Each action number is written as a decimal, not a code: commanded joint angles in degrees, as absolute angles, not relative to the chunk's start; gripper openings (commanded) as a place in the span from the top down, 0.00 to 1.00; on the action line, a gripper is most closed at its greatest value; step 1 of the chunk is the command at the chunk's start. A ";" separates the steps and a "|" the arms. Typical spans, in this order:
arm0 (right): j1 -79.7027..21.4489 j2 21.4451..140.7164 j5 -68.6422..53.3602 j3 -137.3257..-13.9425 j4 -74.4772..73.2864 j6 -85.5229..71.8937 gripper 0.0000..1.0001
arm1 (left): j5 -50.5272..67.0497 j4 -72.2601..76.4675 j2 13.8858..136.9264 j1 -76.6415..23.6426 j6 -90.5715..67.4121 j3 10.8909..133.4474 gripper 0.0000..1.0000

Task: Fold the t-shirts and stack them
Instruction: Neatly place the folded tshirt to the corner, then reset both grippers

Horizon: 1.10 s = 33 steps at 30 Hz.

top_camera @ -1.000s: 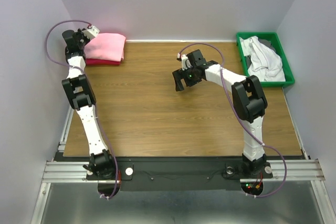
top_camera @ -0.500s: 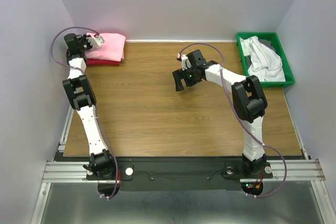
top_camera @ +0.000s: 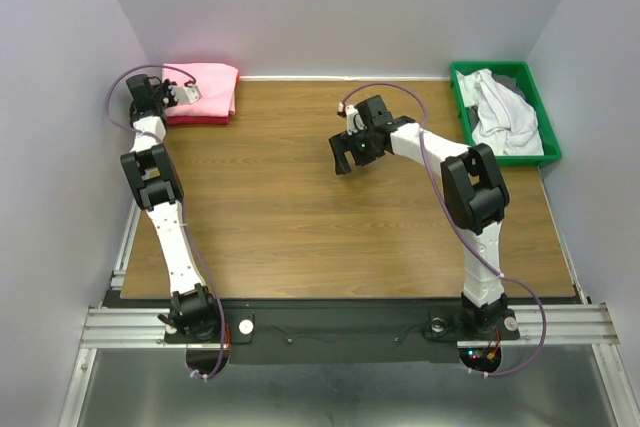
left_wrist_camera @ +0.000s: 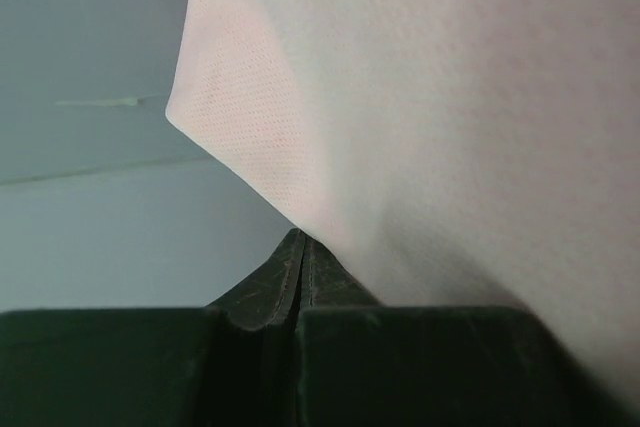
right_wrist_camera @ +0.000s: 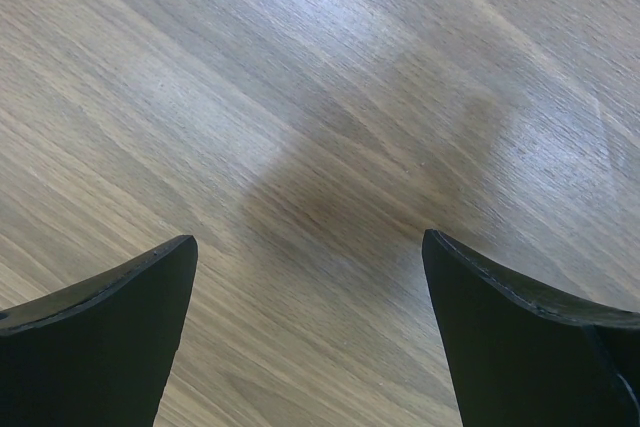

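A folded pink t-shirt (top_camera: 208, 85) lies on a folded red one (top_camera: 196, 119) at the table's far left corner. My left gripper (top_camera: 186, 93) is at the stack's left edge. In the left wrist view the left gripper (left_wrist_camera: 300, 245) has its jaws pressed together with no cloth seen between them, and the pink fabric (left_wrist_camera: 450, 97) lies against their tip. My right gripper (top_camera: 342, 161) hovers over the middle of the table. In the right wrist view the right gripper (right_wrist_camera: 310, 247) is open and empty above bare wood. Crumpled white t-shirts (top_camera: 500, 112) lie in a green bin (top_camera: 549, 154).
The green bin stands at the table's far right edge. Grey walls close in the left, back and right sides. The wooden table (top_camera: 330, 237) stretches between the two arms.
My left gripper has swung from the pink shirt's far left corner down along its left edge, towards me. The right arm has not moved.
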<state>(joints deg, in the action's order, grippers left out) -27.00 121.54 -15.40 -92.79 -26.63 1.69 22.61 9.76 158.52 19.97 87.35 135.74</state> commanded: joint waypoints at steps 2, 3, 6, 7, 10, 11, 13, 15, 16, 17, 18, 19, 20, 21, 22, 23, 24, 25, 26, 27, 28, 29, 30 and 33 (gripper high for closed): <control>-26.72 120.59 -14.68 -91.85 -26.28 2.37 0.00 | 18.55 10.28 157.59 21.27 87.81 136.06 1.00; -26.72 120.41 -14.59 -91.85 -26.28 2.37 0.00 | 18.37 10.63 156.98 21.36 86.50 135.79 1.00; -26.72 119.10 -14.07 -91.76 -26.28 2.81 0.00 | 17.32 14.13 152.25 21.36 82.45 132.38 0.97; -26.72 118.83 -13.98 -91.76 -26.28 2.81 0.00 | 17.05 15.11 151.10 21.36 81.66 131.67 0.96; -26.72 117.95 -13.71 -91.58 -26.28 3.07 0.00 | 16.09 16.26 147.67 21.36 79.90 131.83 0.93; -26.72 117.25 -13.62 -91.41 -26.28 3.08 0.00 | 15.39 16.61 146.79 21.27 78.76 132.18 0.92; -26.72 116.29 -13.01 -91.23 -26.19 3.25 0.00 | 15.38 16.96 143.64 21.36 77.18 131.93 0.91; -26.72 115.49 -12.66 -90.79 -26.28 3.60 0.00 | 15.82 17.57 141.16 21.27 76.29 130.53 0.90; -26.72 114.88 -12.40 -90.62 -26.19 3.78 0.00 | 16.43 18.19 138.54 21.27 75.94 129.04 0.89; -26.72 114.87 -12.48 -90.53 -26.19 3.87 0.00 | 16.52 18.28 137.38 21.10 75.94 128.33 0.88; -26.72 114.35 -12.31 -90.44 -26.19 3.95 0.00 | 16.52 18.54 136.24 20.92 75.68 127.62 0.87; -26.72 114.17 -11.96 -90.35 -26.19 4.04 0.00 | 16.52 18.72 134.23 20.57 75.33 126.75 0.85; -26.72 113.47 -11.69 -90.26 -26.19 4.13 0.00 | 16.35 18.72 133.17 20.31 74.80 126.22 0.84; -26.72 113.21 -11.43 -90.09 -26.19 4.22 0.00 | 16.26 18.63 132.28 20.13 74.53 125.86 0.83; -26.72 112.68 -10.73 -89.83 -26.19 4.31 0.00 | 15.30 18.72 130.71 19.60 73.92 125.34 0.79; -26.72 112.24 -10.46 -89.74 -26.19 4.39 0.00 | 14.95 18.55 129.82 19.34 72.52 125.33 0.76; -26.72 111.02 -10.11 -89.30 -26.19 4.57 0.00 | 14.68 16.80 128.16 18.90 69.12 125.42 0.73; -26.72 110.40 -9.85 -89.12 -26.28 4.57 0.00 | 13.89 15.22 127.27 18.11 67.78 125.77 0.64; -26.63 109.69 -9.76 -88.86 -26.19 4.57 0.00 | 12.84 13.81 126.40 17.50 66.20 125.77 0.57; -26.63 108.90 -9.67 -88.68 -26.19 4.74 0.00 | 11.44 12.32 125.43 16.71 64.53 125.86 0.50; -26.63 107.59 -9.32 -88.42 -26.28 4.83 0.00 | 9.86 10.48 123.68 15.74 62.77 125.86 0.42; -26.46 106.80 -9.14 -87.98 -26.28 4.83 0.00 | 6.80 5.76 122.71 13.64 58.84 125.86 0.29; -26.19 106.00 -9.23 -87.63 -26.28 4.83 0.00 | 5.20 3.28 121.74 12.32 56.97 125.69 0.23; -25.05 102.75 -9.67 -86.05 -26.37 4.22 0.00 | 4.65 -7.97 117.26 8.37 46.61 124.37 0.09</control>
<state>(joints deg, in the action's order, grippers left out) -26.57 108.29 -10.39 -87.15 -27.05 4.12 7.73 5.32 123.07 13.10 60.07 125.60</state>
